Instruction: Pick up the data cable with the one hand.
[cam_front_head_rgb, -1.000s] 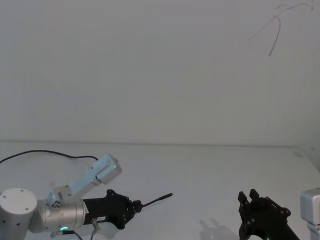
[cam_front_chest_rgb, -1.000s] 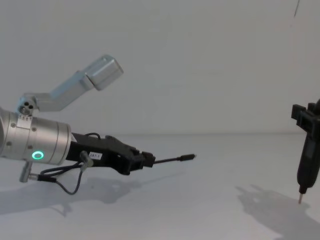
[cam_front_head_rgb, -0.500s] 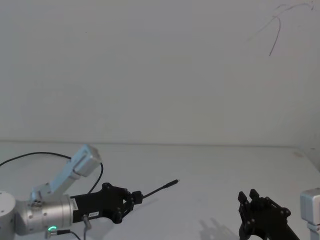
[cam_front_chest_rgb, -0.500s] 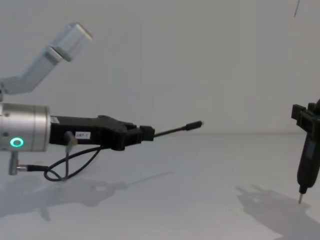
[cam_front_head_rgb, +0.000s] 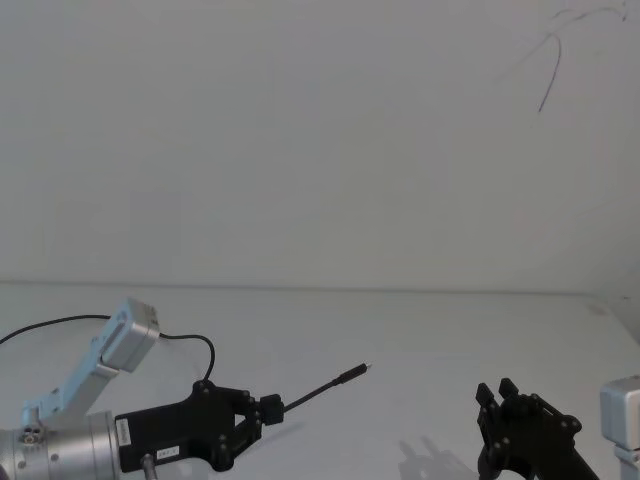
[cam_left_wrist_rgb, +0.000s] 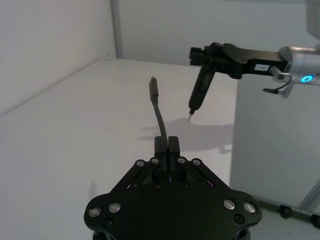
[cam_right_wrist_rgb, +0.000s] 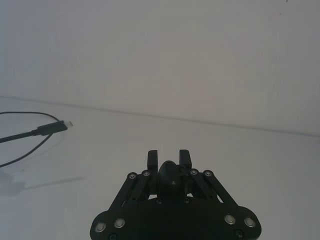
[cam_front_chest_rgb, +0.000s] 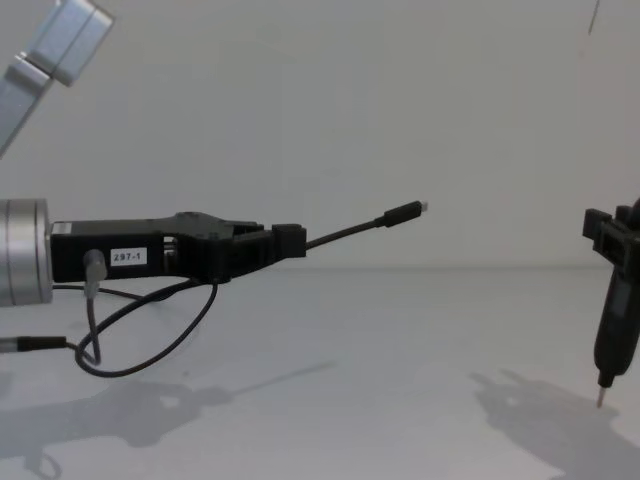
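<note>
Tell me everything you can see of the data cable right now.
The data cable is a thin black cord ending in a small black plug with a short silvery tip. The left claw is shut on it behind a short free length that juts forward and slightly upward, in the air above the white table. Nothing else touches that stretch; the right claw, holding a pen-shaped tool, stands apart.
</note>
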